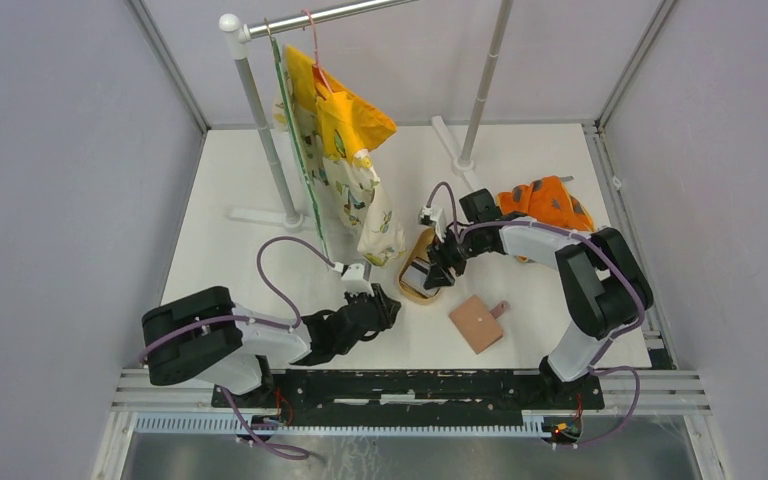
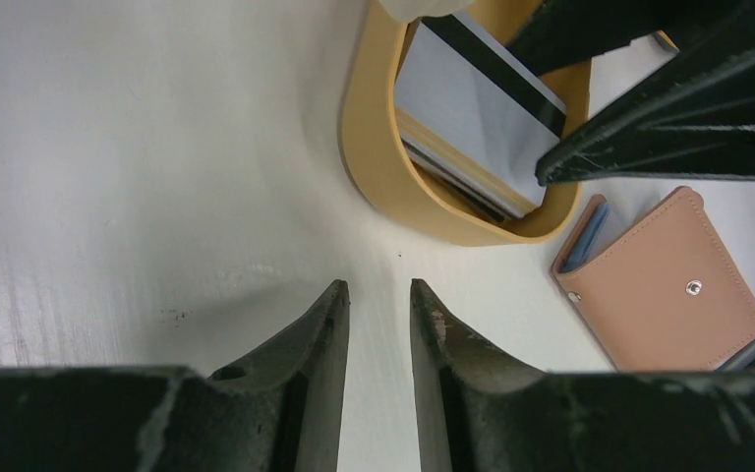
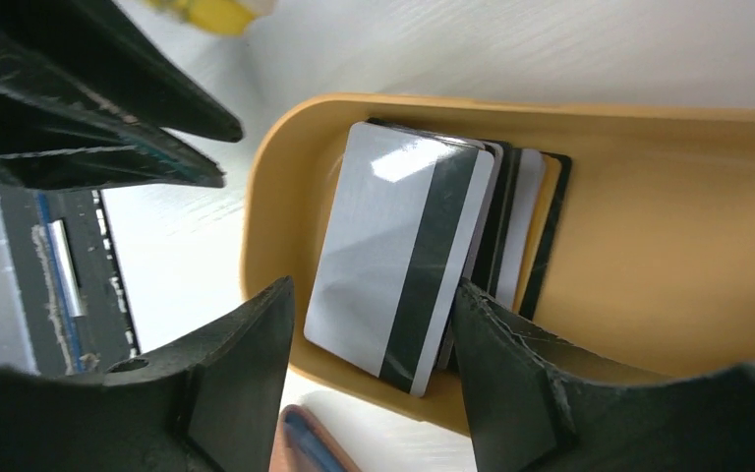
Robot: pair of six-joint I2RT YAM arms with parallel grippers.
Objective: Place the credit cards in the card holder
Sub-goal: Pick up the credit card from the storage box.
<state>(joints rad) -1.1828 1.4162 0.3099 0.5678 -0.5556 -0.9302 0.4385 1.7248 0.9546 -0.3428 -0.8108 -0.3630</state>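
Top view: right fingers [image 1: 440, 268] are lowered into the tan dish [image 1: 412, 290] near the middle of the desk [image 1: 240, 190]. Left fingers [image 1: 388, 306] sit low just left of the dish.

Right wrist view: cards [image 3: 393, 246] lie in a loose, fanned stack at the left end of the dish [image 3: 649, 246]. The top card is grey with a dark stripe. The ones under it are white and dark, edges only showing. The right fingers [image 3: 372, 290] are spread and straddle the lower end of the top card. A sliver of dish shows between the card and one finger, so no clamp is seen.

Left wrist view: left fingers [image 2: 378, 324] are drawn close together with a thin slit between them, holding nothing, just above bare desk and a little short of the dish rim [image 2: 374, 167].

The wallet [image 1: 478, 322] lies flat and folded on the desk, just beside the dish on the near right, apart from both arms. Blue-grey pocket edges show at its side [image 2: 668, 285].

An orange cloth [image 1: 550, 200] lies at the far right. A yellow patterned cloth [image 1: 345, 150] hangs from the rack [image 1: 260, 110].
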